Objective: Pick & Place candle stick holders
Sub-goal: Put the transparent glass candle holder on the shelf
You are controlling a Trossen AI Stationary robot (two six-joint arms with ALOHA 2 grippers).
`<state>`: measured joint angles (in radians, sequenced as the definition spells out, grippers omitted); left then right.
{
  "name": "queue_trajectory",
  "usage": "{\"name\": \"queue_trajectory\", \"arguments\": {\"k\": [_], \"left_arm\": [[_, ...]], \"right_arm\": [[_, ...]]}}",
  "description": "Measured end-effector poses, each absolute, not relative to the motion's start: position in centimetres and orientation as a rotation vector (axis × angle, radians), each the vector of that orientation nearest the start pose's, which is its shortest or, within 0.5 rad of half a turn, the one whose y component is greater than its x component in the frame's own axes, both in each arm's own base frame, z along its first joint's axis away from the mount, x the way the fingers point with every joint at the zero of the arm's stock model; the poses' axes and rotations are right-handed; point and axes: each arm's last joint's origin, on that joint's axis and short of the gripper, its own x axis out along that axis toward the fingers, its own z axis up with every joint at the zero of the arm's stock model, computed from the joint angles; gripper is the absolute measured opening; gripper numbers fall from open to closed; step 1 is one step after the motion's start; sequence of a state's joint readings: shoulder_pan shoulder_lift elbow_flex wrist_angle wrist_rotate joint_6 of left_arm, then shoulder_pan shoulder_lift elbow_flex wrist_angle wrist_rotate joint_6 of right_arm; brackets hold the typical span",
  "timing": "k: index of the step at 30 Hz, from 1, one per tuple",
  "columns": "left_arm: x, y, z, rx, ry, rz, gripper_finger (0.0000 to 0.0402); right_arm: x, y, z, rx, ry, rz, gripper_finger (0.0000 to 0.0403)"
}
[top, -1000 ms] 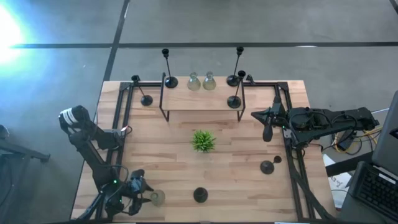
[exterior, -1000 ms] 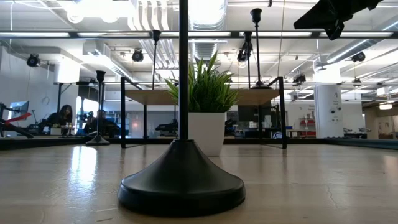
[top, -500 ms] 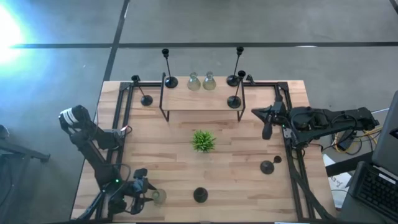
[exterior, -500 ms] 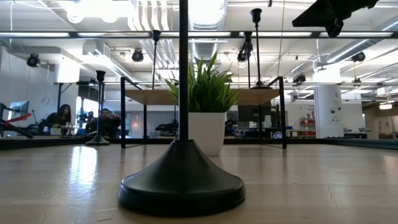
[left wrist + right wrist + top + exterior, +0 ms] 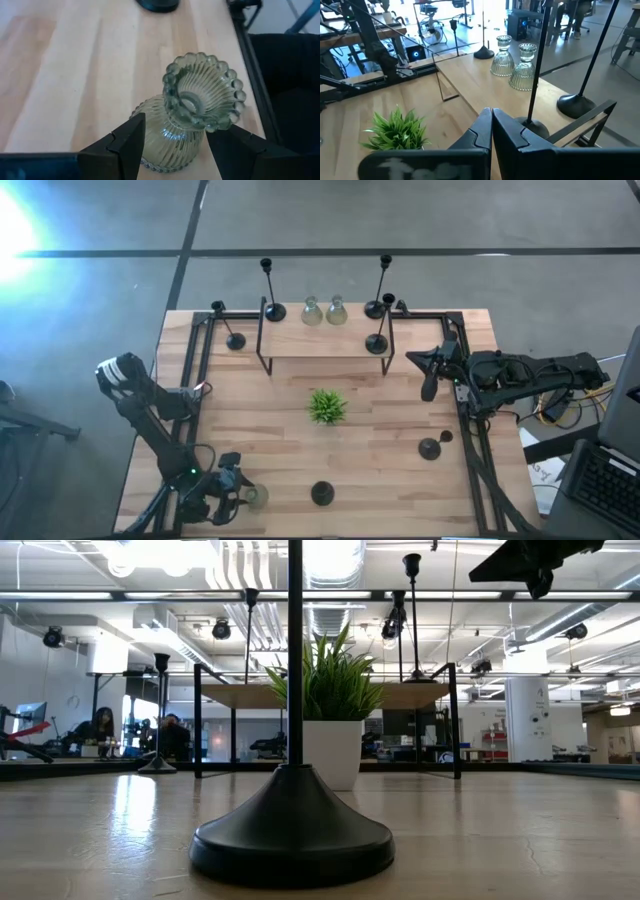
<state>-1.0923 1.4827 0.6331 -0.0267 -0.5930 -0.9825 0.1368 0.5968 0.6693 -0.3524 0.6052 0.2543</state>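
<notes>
The glass candle stick holder (image 5: 190, 125) is straddled by the left tool (image 5: 175, 145), fingers apart; they should be closed squarely, gently. The right tool (image 5: 491, 125), fingers together, is parked far right.

The near black holder's (image 5: 292, 830) stem is chopped off by the low view's top edge, the clear glass holder's (image 5: 187, 120) base is partly covered by the left gripper's (image 5: 175, 145) fingers, and background people are blurred.
</notes>
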Motion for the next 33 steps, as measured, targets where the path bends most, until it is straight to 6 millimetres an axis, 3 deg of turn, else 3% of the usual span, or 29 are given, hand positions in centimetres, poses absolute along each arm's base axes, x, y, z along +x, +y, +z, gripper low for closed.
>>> {"name": "queue_trajectory", "arguments": {"k": [7, 17, 33], "left_arm": [[14.5, -23.7, 14.1, -0.216, 0.662, -0.188, 0.0209], [14.8, -23.7, 14.0, -0.164, 0.621, -0.178, 0.0209], [15.5, -23.6, 14.3, -0.223, 0.582, -0.143, 0.0222]], "right_arm": [[13.1, 0.1, 30.5, 0.144, 0.204, -0.494, 0.0008], [13.0, 0.1, 30.7, 0.144, 0.197, -0.493, 0.0008], [13.0, 0.1, 30.7, 0.145, 0.197, -0.492, 0.0008]]}}
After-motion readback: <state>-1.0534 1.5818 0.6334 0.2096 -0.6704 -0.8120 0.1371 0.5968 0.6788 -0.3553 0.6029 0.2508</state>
